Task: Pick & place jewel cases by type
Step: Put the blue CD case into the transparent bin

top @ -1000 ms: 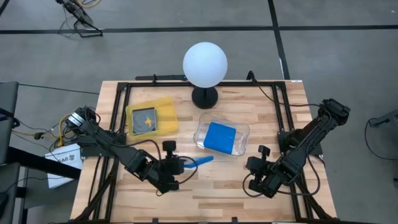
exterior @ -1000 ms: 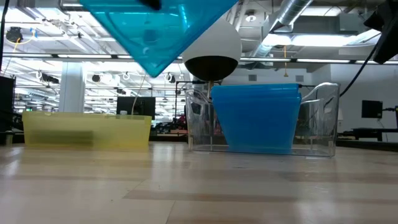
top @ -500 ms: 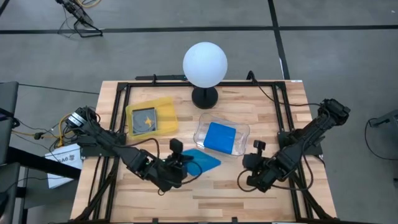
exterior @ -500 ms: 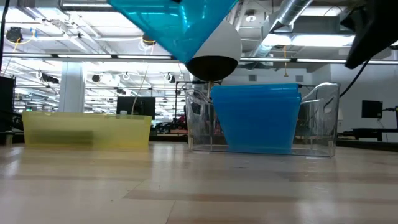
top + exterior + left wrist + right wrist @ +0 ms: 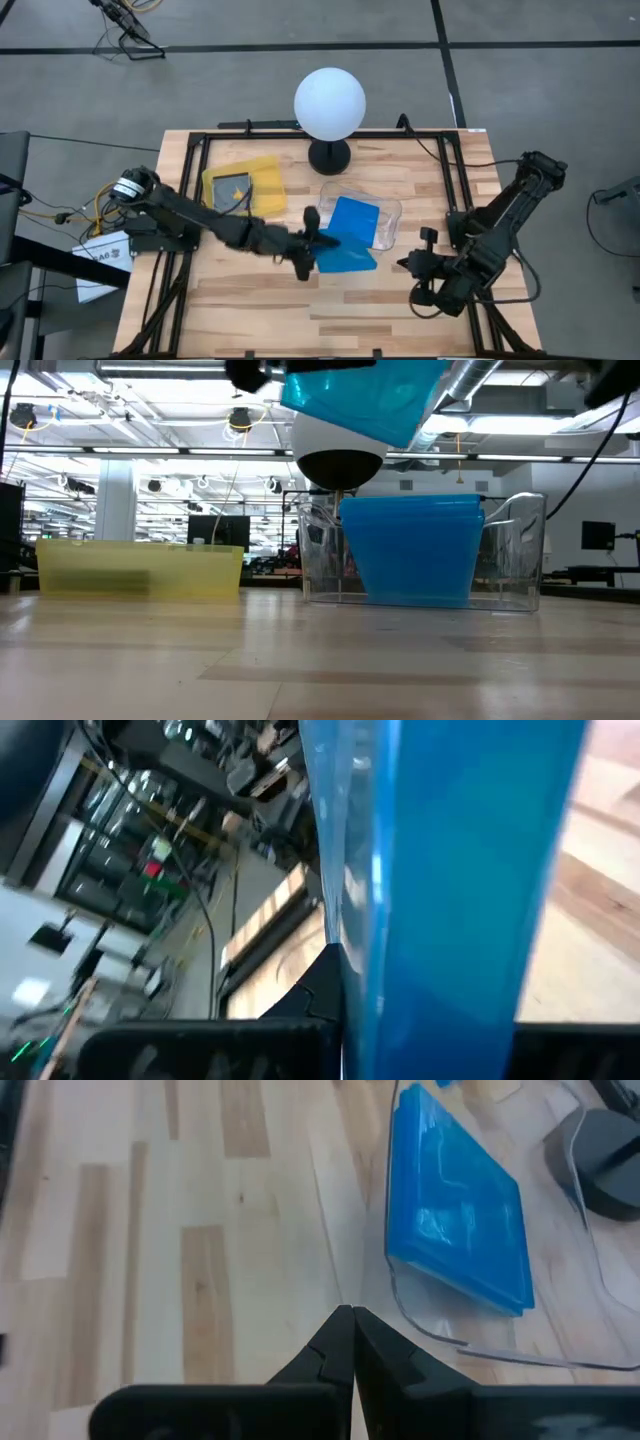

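Carrying a thin bright blue plastic jewel case [image 5: 345, 257] clamped in its jaws, the left gripper [image 5: 312, 245] hangs at the clear plastic tray's [image 5: 392, 222] seven o'clock edge, apparently needing a lowering onto the blue stack [image 5: 353, 219]; right gripper [image 5: 428, 283] waits, jaws together.

Left gripper [image 5: 312, 244] holds blue jewel case [image 5: 345, 257] beside clear tray [image 5: 392, 222]

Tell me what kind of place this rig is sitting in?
Probably a large lab or industrial workshop. The low view shows exposed ceiling ducts and rows of strip lights over an open hall, and the high view shows a bare concrete floor around the wooden table, with loose cables beside it.
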You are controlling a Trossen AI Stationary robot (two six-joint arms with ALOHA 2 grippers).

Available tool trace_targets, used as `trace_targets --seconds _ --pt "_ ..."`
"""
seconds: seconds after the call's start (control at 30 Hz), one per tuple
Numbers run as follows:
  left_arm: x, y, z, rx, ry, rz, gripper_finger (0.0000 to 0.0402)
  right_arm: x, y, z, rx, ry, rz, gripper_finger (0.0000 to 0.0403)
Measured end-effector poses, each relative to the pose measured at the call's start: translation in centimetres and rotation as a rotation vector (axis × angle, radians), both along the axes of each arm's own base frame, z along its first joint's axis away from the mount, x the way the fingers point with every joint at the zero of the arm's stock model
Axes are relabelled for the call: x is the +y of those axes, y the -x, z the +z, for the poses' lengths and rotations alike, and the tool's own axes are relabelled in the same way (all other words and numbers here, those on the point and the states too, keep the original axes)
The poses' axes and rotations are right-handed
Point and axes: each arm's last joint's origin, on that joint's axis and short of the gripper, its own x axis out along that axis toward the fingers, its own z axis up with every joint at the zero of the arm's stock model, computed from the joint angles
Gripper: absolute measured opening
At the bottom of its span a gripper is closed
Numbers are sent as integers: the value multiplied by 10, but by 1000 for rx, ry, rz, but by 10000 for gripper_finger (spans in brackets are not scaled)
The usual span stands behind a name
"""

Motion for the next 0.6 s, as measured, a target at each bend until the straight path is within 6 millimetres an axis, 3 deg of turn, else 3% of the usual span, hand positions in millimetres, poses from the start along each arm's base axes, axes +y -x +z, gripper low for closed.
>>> trace_targets --seconds 0.27,0.6 --pt "45 -6 -6 -171 99 -168 4 -2 10 11 -43 -35 21 0" --pt "74 -2 -35 -212 150 -342 4 -5 7 12 -51 -44 4 0"
